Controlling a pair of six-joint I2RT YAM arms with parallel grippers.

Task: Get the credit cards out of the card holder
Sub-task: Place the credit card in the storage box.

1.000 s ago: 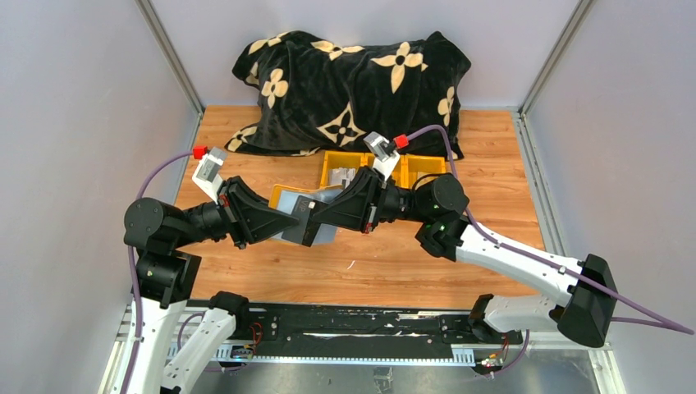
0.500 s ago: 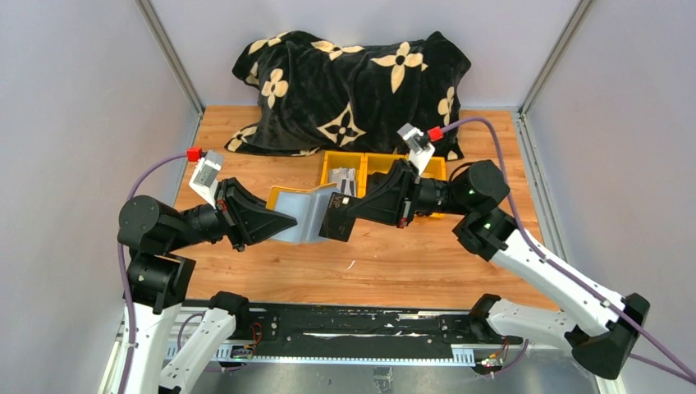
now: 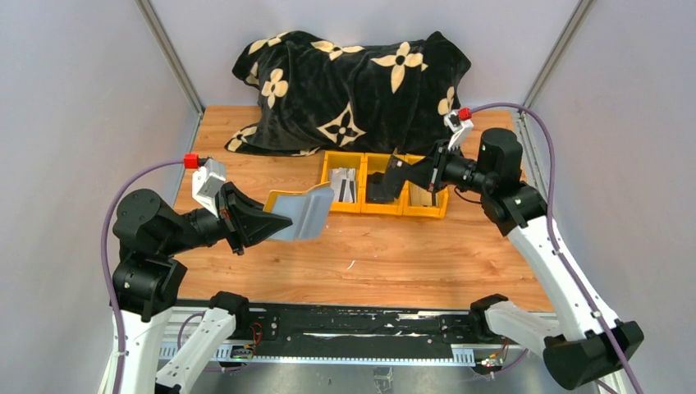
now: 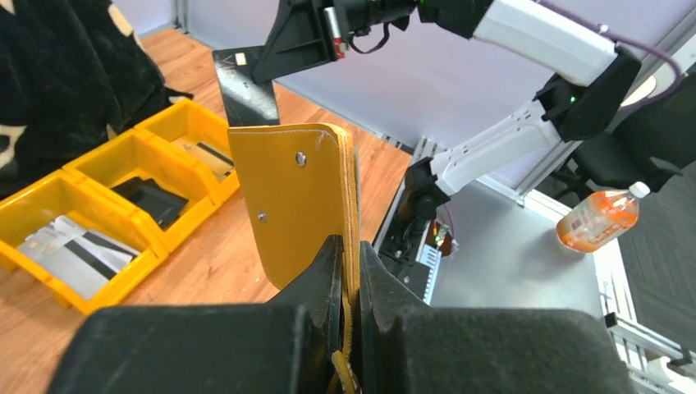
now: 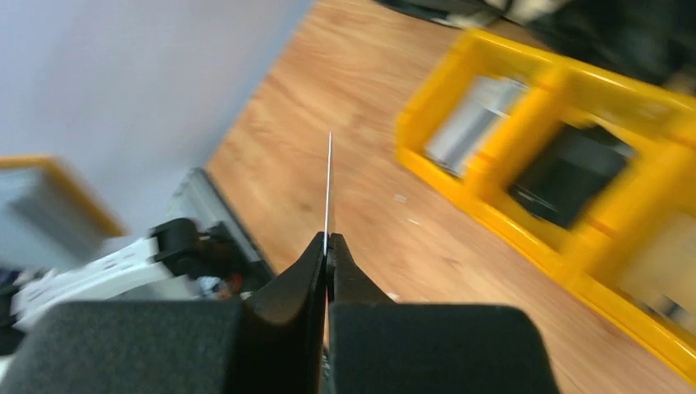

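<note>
Grey walls (image 3: 82, 123) close in a wooden tabletop (image 3: 410, 254), and a black blanket (image 3: 353, 82) with cream flowers is heaped at the far edge.

On the left, the left end effector (image 3: 279, 223) is pinched tight on the holder (image 3: 302, 212) and holds it up off the wood. The left wrist view shows the fingers (image 4: 324, 267) clamping the lower edge of the mustard flap, which stands upright with two small rivets on its face. In the top view the silvery body fans out toward the middle of the tabletop.

Further right, three yellow bins (image 3: 427, 212) stand in a row, touching one another, just in front of the blanket. The left bin contains pale cards (image 3: 345, 182) with dark stripes, the middle one has a black flat piece, and the right one something pale that is partly hidden.

On the right, the right end effector (image 3: 408, 176) is closed on a dark card (image 3: 386, 187), gripped by one long edge and held in the air. Seen from above, this card overlaps the middle bin. The right wrist view shows it edge-on as a thin line rising from the closed tips. Holder and card are well apart.
</note>
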